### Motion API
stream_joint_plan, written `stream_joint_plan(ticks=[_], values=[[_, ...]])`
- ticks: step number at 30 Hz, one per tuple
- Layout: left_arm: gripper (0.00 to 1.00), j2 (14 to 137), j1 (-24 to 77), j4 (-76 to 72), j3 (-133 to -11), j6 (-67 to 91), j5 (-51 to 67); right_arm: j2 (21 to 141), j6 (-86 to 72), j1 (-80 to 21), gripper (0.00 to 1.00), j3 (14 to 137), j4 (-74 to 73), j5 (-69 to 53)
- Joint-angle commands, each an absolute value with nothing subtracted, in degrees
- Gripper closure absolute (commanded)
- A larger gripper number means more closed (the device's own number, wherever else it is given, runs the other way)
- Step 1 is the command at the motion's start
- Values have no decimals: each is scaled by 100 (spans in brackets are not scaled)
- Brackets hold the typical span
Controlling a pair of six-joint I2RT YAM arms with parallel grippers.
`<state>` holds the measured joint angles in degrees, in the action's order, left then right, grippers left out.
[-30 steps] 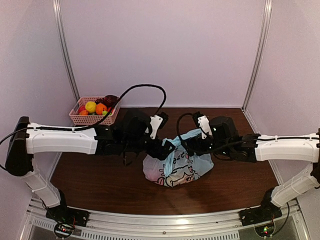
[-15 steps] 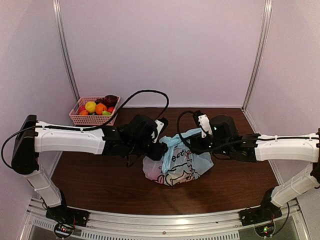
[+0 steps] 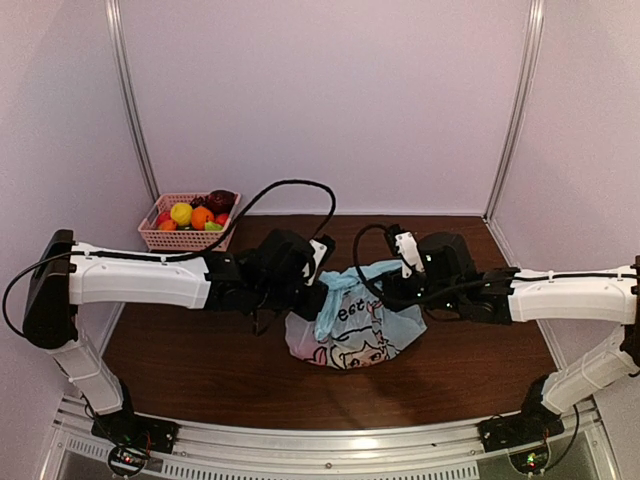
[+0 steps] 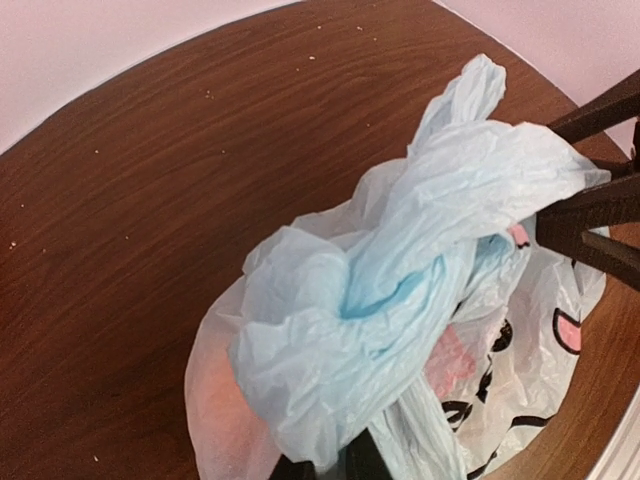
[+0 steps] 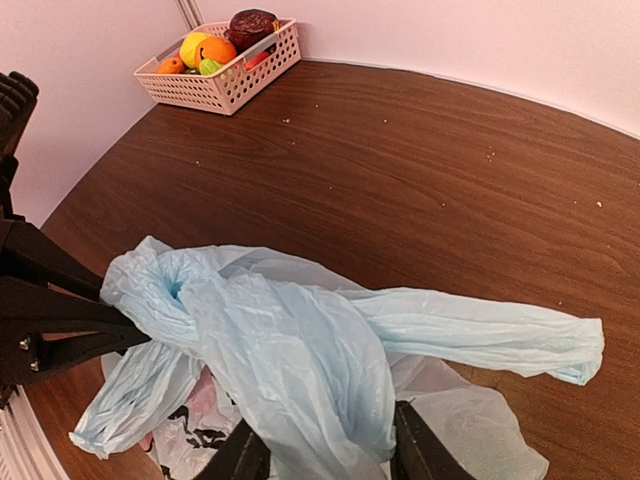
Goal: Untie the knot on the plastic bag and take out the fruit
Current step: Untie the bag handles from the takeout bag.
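**Both tools clamped on the bag handles, knot tied**

- Plastic bag [image 3: 358, 338] sits mid-tabletop [image 3: 200, 350], between the two arms, printed side facing the top camera
- Left tool [image 4: 335, 462]: clenched on a bunch of the light blue handle plastic just below the knot [image 4: 345, 290]. Only the finger tips show at the bottom edge of the left wrist view, with plastic pinched between them
- Right tool [image 5: 325, 450]: fingers closed around a thick fold of the same blue plastic, gripping it from the opposite side. The jaws stand partly apart because of the wad between them
- Knot is a twisted lump lifted above the bag body, between the two tools. One loose handle end trails off toward the right arm's side, the free tip lying just above the tabletop
- Fruit [image 4: 215, 400] inside the bag shows only as an orange blur through the thin plastic, so I can't tell which piece it is
- Pink basket [image 3: 170, 238] with other fruit pieces stands in the far left corner, well apart from the bag
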<state>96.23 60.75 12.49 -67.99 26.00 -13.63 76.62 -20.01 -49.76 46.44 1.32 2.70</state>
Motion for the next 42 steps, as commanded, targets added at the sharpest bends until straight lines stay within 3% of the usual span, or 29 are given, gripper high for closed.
stream_joint_plan(ticks=[1, 6, 23, 41, 42], values=[[98, 9633, 6081, 1044, -6756, 2757, -1240, 7561, -2117, -4957, 64, 4623, -61, 200], [100, 9547, 6075, 1016, -6622, 2907, -1509, 7490, -2181, -4957, 100, 4579, -18, 193], [100, 8904, 6056, 1077, -6347, 2892, -2195, 6735, -2179, -4949, 100, 4510, -442, 789], [100, 8824, 6049, 979, -6064, 2942, -2155, 7030, -2444, -4949, 100, 4289, -264, 688], [100, 8786, 6054, 943, -6058, 2814, -2001, 6978, -2450, -4948, 95, 4295, -290, 702]])
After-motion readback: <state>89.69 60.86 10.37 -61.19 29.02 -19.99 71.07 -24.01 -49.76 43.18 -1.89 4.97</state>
